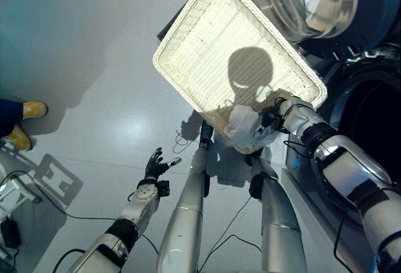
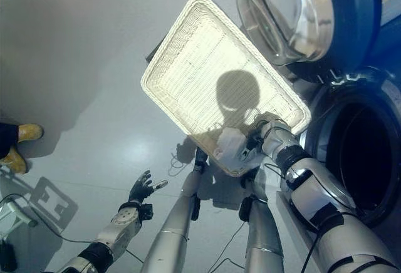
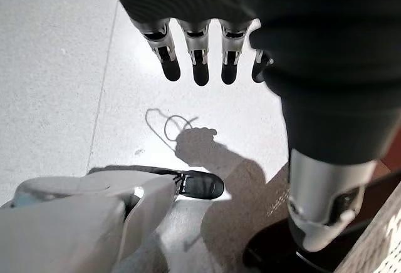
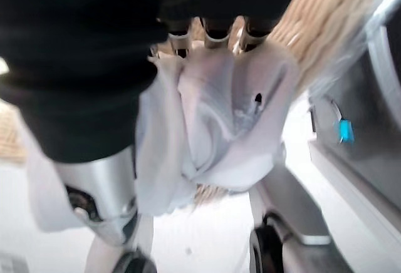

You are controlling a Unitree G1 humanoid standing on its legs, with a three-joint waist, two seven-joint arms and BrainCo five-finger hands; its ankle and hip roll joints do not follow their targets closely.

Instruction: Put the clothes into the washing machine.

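I'm starting to grip the crumpled white cloth garment (image 1: 243,124) with my right hand (image 1: 273,120), fingers still spread at it at the near corner of the white woven rectangular basket (image 1: 188,41), ready for the dark round washing machine drum (image 2: 366,160) beside the basket. My left hand (image 1: 154,164) is hanging away from the basket, fingers relaxed, holding nothing.

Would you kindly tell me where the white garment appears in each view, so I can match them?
Left eye view: white garment at the basket's near corner, at the right hand.
Right eye view: same corner, lower centre.
Left wrist view: absent.
Right wrist view: centre, at the open fingers.
Shared landmark: the wicker basket.
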